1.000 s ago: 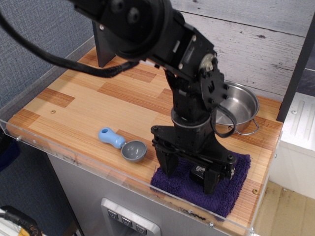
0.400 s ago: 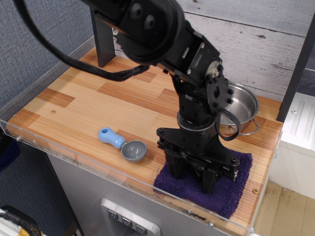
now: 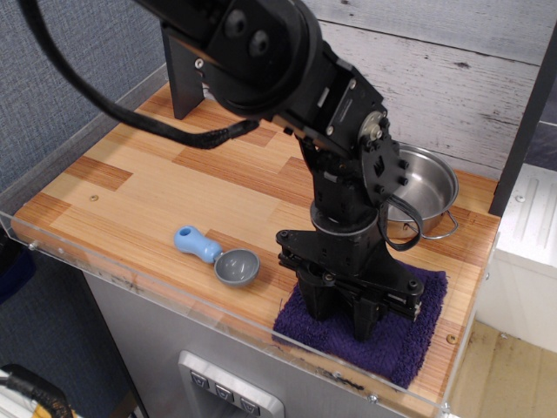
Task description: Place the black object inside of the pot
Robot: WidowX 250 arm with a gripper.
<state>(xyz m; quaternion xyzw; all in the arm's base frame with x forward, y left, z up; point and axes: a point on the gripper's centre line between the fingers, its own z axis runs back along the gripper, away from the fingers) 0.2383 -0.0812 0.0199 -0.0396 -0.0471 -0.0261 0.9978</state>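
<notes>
My black gripper (image 3: pixel 341 315) points straight down onto the purple towel (image 3: pixel 409 335) at the front right of the table. Its two fingers stand close together with their tips on the towel. The black object lies between them and is almost wholly hidden by the fingers and the wrist; its red cap and label do not show. The shiny steel pot (image 3: pixel 435 178) stands behind the towel at the back right, partly hidden by the arm, and the part of its inside that shows is empty.
A scoop with a grey bowl and a blue handle (image 3: pixel 218 255) lies left of the towel near the front edge. A dark post (image 3: pixel 181 78) stands at the back left. A clear acrylic rim (image 3: pixel 130 279) runs along the table's front and right edges.
The gripper has come down onto the towel and its fingers have closed in around the black object, which showed between them a second ago and is now hidden.
</notes>
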